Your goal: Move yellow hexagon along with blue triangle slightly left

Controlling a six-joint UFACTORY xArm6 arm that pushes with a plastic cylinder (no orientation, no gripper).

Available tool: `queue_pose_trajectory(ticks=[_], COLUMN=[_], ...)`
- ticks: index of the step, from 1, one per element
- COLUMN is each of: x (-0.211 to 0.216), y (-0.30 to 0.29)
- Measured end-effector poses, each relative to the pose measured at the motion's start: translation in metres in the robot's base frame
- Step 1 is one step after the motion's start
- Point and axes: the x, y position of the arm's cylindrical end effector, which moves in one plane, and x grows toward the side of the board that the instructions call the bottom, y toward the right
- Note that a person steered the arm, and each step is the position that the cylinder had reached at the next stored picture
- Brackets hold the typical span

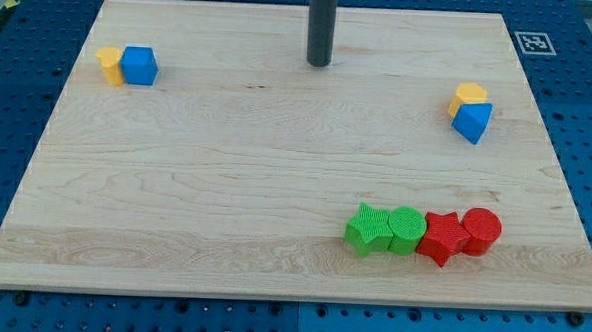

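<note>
The yellow hexagon (pixel 468 94) sits near the view's right edge of the board, touching the blue triangle (pixel 472 122) just below it. My tip (pixel 318 63) rests on the board near the view's top centre, far to the left of both blocks and touching neither.
A yellow block (pixel 108 63) touches a blue cube (pixel 139 66) at the view's top left. A row at the bottom right holds a green star (pixel 368 229), green cylinder (pixel 406 229), red star (pixel 441 237) and red cylinder (pixel 480 230). The wooden board (pixel 225 183) lies on a blue perforated table.
</note>
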Motion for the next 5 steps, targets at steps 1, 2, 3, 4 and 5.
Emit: queue_pose_trajectory(ticks=[1, 2, 3, 4, 5], x=[0.000, 0.005, 0.013, 0.021, 0.031], y=[0.023, 0.052, 0.078, 0.104, 0.123])
